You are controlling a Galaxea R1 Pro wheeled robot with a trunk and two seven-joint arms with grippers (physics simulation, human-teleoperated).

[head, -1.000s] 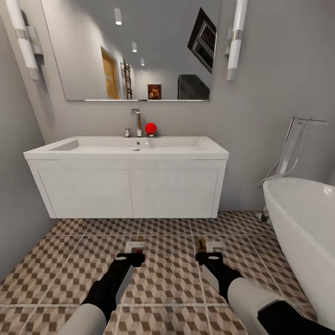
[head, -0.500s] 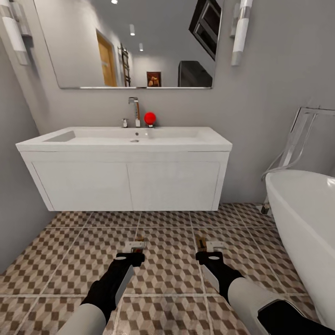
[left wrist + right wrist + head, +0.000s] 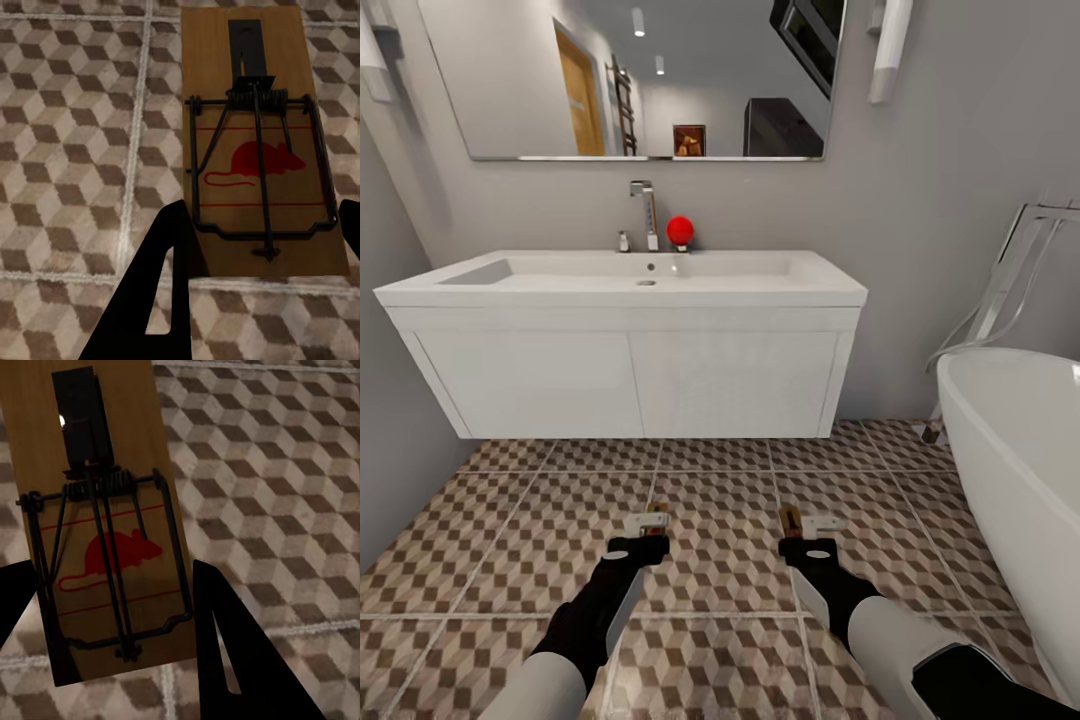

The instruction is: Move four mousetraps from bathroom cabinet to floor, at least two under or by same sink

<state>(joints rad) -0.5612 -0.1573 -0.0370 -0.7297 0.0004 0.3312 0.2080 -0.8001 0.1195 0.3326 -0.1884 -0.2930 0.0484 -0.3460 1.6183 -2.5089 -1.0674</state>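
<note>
Two mousetraps are in hand near the robot: the left gripper (image 3: 651, 541) pinches one mousetrap (image 3: 259, 142) by its sides, and the right gripper (image 3: 797, 540) pinches the other mousetrap (image 3: 97, 517), both carried above the bathroom floor (image 3: 720, 560). Farther off stands the bathroom sink (image 3: 625, 280) on its white vanity, with open tiles beneath and before it. Judging by this, two traps remain to set down by the sink; the other two are unaccounted for.
</note>
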